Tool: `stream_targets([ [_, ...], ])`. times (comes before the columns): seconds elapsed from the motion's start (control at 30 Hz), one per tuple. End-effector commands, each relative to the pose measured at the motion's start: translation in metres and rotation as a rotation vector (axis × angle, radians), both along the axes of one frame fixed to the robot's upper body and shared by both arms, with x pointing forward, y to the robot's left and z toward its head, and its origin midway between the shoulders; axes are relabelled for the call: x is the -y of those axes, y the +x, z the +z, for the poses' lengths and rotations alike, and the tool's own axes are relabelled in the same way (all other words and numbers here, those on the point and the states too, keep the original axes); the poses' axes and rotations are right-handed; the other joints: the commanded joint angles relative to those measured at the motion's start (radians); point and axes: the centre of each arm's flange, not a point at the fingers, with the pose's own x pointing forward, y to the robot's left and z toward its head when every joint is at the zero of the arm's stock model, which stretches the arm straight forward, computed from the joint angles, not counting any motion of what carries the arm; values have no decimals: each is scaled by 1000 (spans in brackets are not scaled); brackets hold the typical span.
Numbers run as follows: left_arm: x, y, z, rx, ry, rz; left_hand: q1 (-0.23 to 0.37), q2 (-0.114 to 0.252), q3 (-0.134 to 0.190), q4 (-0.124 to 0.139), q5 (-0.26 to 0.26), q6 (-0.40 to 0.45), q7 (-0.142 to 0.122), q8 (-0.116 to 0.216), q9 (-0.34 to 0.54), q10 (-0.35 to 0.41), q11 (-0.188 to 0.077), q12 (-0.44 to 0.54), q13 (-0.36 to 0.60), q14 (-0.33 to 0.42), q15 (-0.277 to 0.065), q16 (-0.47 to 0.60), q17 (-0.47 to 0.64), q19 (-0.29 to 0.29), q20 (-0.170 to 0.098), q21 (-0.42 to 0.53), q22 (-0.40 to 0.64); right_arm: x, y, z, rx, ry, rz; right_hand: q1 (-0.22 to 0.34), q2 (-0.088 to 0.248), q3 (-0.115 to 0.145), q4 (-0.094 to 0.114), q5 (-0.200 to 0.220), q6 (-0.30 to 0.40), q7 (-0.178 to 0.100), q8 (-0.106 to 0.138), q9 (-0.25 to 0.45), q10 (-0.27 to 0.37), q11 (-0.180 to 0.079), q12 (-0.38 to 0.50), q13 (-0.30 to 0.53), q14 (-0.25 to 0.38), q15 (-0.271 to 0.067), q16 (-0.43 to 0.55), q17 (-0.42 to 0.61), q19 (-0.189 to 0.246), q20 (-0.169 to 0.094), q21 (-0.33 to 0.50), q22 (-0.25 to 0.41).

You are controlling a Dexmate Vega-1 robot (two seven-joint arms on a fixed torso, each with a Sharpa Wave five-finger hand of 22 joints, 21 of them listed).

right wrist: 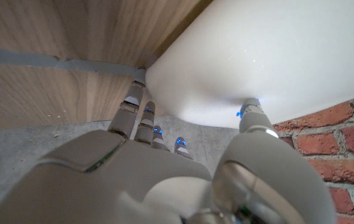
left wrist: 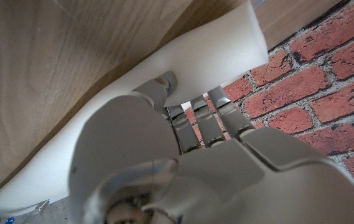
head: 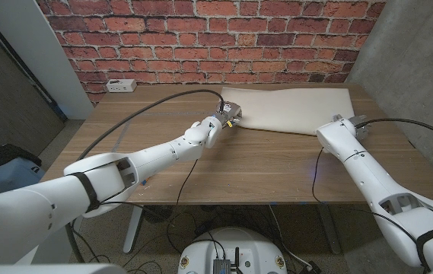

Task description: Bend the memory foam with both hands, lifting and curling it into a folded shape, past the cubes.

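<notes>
- While both arms reach across the brown wooden table (head: pixel 262 164), the cream-white rectangular slab of memory foam (head: pixel 292 108) lies toward the far edge, right of centre, close below the red brick wall (head: pixel 201 38).
- Left hand (head: pixel 227 118): at the slab's near left corner, in contact with it in the head view.
- Left wrist view: the thumb tip presses into one face of the foam (left wrist: pixel 183 68); the other fingers (left wrist: pixel 195 121) run under the opposite face. Corner edge sits between thumb and fingers, so this hand grasps the foam.
- Foam at this corner looks raised off the wood and gently bowed along its length.
- Right hand (head: pixel 347 122): at the slab's near right corner, mostly hidden behind its own wrist in the head view.
- Right wrist view: the thumb tip dents the broad pale face of the foam (right wrist: pixel 270 56); the fingertips (right wrist: pixel 133 106) reach to the rounded corner from the other side. Grip is still wide open, closing around the corner.
- Middle of the slab rests on the table in the head view; no fold visible.
- White power strip (head: pixel 121 85) lies at the far left of the table, well apart from the foam.
- Black cable (head: pixel 148 110) arcs over the left side of the table toward the left hand.
</notes>
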Motion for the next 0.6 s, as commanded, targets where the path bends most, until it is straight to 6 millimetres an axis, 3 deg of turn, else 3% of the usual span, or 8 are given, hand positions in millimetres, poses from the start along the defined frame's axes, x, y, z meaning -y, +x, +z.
stream_targets([
  [0.03,5,0,1,15,20,-1,3,-11,11,1,8,9,8,-8,3,6,1,-7,2,7,-91,-1,1,0,-4,8,3,-2,6,10,474,209,132,63,24,25,8,-2,-55,4,5,2,38,-14,18,-1,91,-36,29,13,147,-3,41,10],
  [0.17,5,0,2,16,19,0,2,-11,12,1,8,8,7,-9,3,6,2,-8,2,6,-91,-1,1,-1,-5,8,3,-5,7,14,447,223,155,61,22,12,28,-6,-67,-5,-5,3,30,-19,13,-2,142,-31,49,31,270,-8,77,12],
  [0.2,5,-1,2,17,20,0,2,-11,12,1,8,11,7,-9,3,6,1,-9,2,6,-91,-1,1,-1,-5,9,3,-6,7,16,423,208,142,52,19,4,36,-7,-71,-6,-7,3,22,-20,9,-2,136,-19,46,37,235,32,56,11],
  [0.27,5,-1,2,17,20,2,2,-11,13,1,8,11,7,-10,3,5,-1,-11,2,7,-92,0,1,-1,-5,10,3,-11,6,19,360,150,94,26,-2,-16,46,-12,-78,-12,-9,3,19,-20,7,-2,126,-6,39,39,207,52,37,10],
  [0.37,4,-1,2,14,15,1,2,-12,14,1,8,12,7,-11,3,8,0,-11,2,7,-92,0,1,-2,-6,11,3,-13,4,25,290,142,84,-12,-22,-41,62,-14,-84,-15,-11,3,20,-16,6,-3,129,12,34,42,209,47,27,11],
  [0.47,4,-1,1,15,19,0,3,-13,15,1,9,12,7,-12,3,9,1,-12,2,8,-93,0,0,-2,-6,12,3,-13,6,27,309,169,145,84,7,-3,9,1,-108,-43,-11,2,16,-30,0,-3,162,-35,34,37,328,-35,57,13],
  [0.5,5,-1,1,16,21,0,3,-13,15,1,9,12,8,-12,4,7,1,-13,2,7,-92,-1,1,-2,-6,12,3,-14,7,26,341,172,151,98,9,2,4,2,-113,-46,-12,2,14,-32,-1,-4,169,-40,36,37,341,-47,59,13],
  [0.6,5,-1,1,16,21,-1,3,-14,16,0,9,12,5,-13,4,9,4,-14,2,6,-92,-1,0,-2,-7,14,3,-15,8,25,433,174,174,260,25,58,-19,11,-47,-50,11,1,62,-47,15,-4,239,-100,59,45,367,-146,56,14],
])
